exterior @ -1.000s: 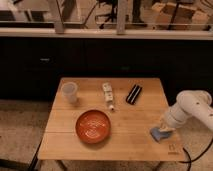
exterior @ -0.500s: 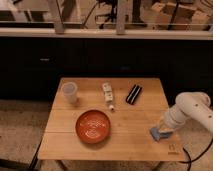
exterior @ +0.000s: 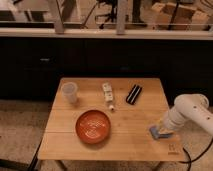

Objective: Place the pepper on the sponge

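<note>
One thing first, asks Mia: where is the pepper?

Tom: I can't make it out. None lies on the open desk (exterior: 125,147), nor by the cup (exterior: 69,92), the small white bottle (exterior: 107,93), the black bar (exterior: 133,94) or the bowl (exterior: 77,126). If it is in view at all, it is hidden at the end effector (exterior: 162,128), which hangs low over the sponge (exterior: 158,134) near the desk's right front corner.

Mia: Is it holding the pepper, or has it let go?

Tom: I cannot tell. The white arm (exterior: 192,110) covers that spot. The scene fits a pepper about to be set down, and it also fits one already lying on the sponge.

Mia: So what does doing it well call for?

Tom: As I judge it, the same care either way. The sponge is small and soft, probably light, and it sits close to the edge. Any sideways motion that low could drag it or roll the pepper off. Travel should be slow and vertical, centred over the blue block and not over its rim.

Mia: And the risk?

Tom: A pepper is rounded. On a springy top it may tip toward the desk edge.
</note>
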`<state>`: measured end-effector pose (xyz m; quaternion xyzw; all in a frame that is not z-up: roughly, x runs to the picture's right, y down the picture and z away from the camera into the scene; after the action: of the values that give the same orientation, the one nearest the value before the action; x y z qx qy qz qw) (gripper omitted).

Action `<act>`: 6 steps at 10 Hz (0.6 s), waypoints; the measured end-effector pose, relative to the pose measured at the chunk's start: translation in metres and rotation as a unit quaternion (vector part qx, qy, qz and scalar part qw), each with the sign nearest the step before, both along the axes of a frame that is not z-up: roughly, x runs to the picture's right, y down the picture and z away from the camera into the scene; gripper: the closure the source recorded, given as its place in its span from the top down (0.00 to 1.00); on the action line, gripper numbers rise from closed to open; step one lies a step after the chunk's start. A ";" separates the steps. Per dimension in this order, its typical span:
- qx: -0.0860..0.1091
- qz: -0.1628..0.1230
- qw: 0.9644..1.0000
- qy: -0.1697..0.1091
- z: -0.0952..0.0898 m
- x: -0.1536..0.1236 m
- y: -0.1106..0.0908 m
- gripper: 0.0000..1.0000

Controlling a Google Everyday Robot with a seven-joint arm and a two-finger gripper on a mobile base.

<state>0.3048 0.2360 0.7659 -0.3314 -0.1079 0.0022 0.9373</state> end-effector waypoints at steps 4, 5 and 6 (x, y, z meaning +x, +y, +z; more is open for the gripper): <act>0.000 -0.005 1.000 -0.003 0.000 -0.003 0.002 0.23; 0.000 -0.008 1.000 -0.003 0.000 -0.003 0.002 0.29; 0.000 -0.011 1.000 -0.005 0.000 -0.004 0.002 0.31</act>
<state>0.3009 0.2377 0.7661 -0.3324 -0.1087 -0.0097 0.9368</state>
